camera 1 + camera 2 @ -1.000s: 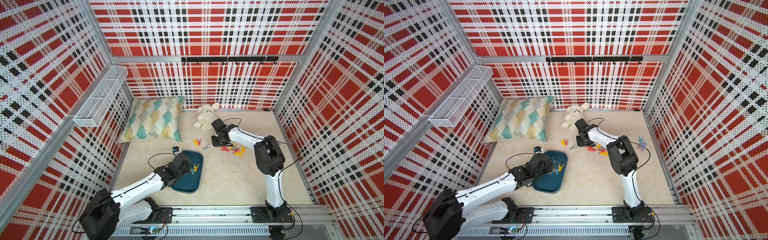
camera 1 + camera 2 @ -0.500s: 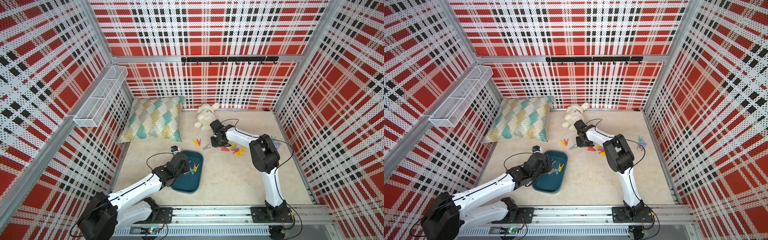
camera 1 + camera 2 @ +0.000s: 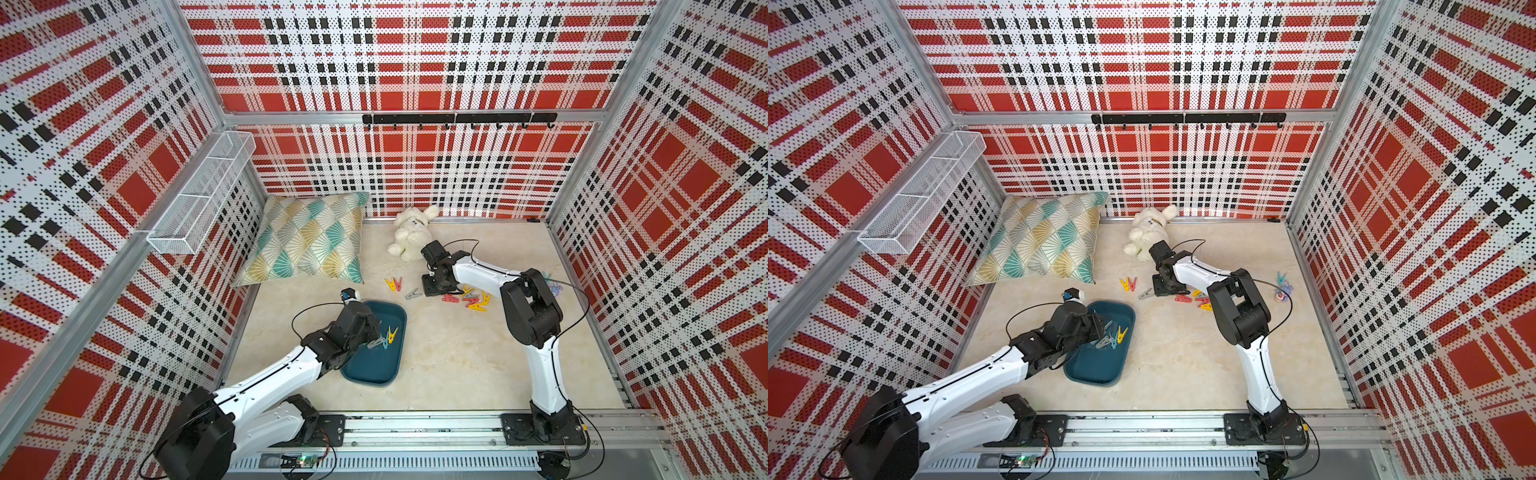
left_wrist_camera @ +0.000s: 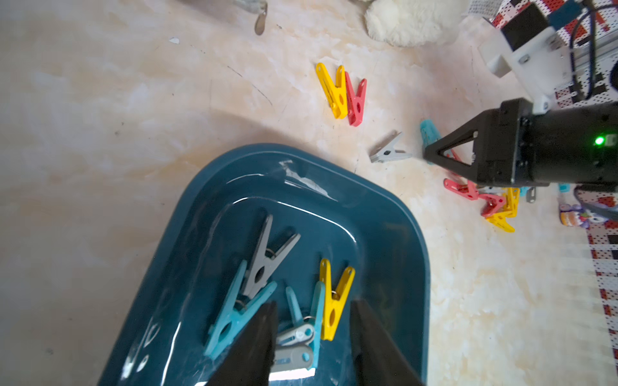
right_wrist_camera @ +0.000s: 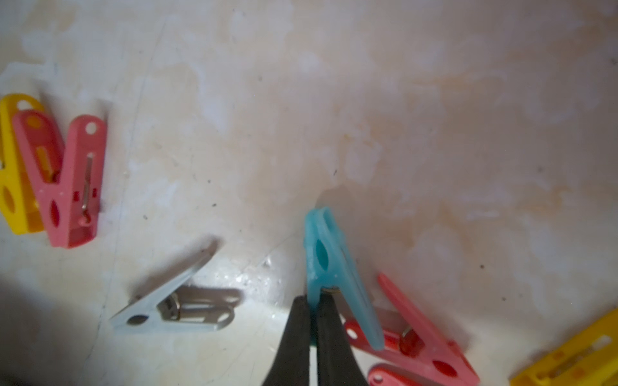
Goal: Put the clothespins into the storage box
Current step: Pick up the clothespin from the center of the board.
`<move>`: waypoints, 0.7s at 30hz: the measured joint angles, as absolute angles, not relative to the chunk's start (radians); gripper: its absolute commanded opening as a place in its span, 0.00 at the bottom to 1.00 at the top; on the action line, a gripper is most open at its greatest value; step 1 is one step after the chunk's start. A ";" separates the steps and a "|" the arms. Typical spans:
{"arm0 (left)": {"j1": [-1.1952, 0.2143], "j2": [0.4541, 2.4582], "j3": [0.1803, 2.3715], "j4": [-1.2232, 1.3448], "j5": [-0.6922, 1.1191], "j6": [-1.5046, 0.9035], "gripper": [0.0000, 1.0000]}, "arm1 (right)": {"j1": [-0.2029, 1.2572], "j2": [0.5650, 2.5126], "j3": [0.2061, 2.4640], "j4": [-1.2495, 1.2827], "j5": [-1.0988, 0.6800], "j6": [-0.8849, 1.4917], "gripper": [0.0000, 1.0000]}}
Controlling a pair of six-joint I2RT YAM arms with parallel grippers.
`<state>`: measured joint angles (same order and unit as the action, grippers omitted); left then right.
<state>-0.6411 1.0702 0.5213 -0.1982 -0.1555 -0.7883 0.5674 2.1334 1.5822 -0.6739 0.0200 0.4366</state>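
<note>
On the beige marbled counter (image 3: 457, 353), the shallow dark-teal plastic storage box (image 3: 374, 368) holds grey, light-blue and yellow plastic clothespins (image 4: 259, 267). The left gripper (image 4: 314, 305) hangs over them, its jaws spread. Farther back, the right gripper (image 5: 312, 299) pinches 1 light-blue clothespin (image 5: 329, 264) near a loose grey clothespin (image 5: 174, 307). A red and yellow heap (image 3: 469, 300) of pegs lies just beside it on the counter.

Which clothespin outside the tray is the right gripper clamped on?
The light blue clothespin: the right gripper is shut on its end, while the grey clothespin and red clothespin beside it lie ungripped.
</note>
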 measured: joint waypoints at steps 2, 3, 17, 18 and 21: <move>-0.635 1.070 0.533 -0.184 -0.141 -0.789 0.42 | 0.569 2.111 1.562 -0.675 0.009 0.437 0.00; -0.633 1.069 0.537 -0.170 -0.134 -0.789 0.43 | 0.570 2.096 1.554 -0.675 0.002 0.437 0.00; -0.569 1.102 0.555 -0.011 -0.011 -0.834 0.43 | 0.628 1.863 1.414 -0.623 -0.110 0.464 0.00; -0.568 1.112 0.562 -0.005 -0.004 -0.839 0.43 | 0.630 1.848 1.402 -0.617 -0.128 0.466 0.00; -0.568 1.141 0.579 0.019 0.013 -0.854 0.44 | 0.633 1.809 1.367 -0.594 -0.187 0.473 0.00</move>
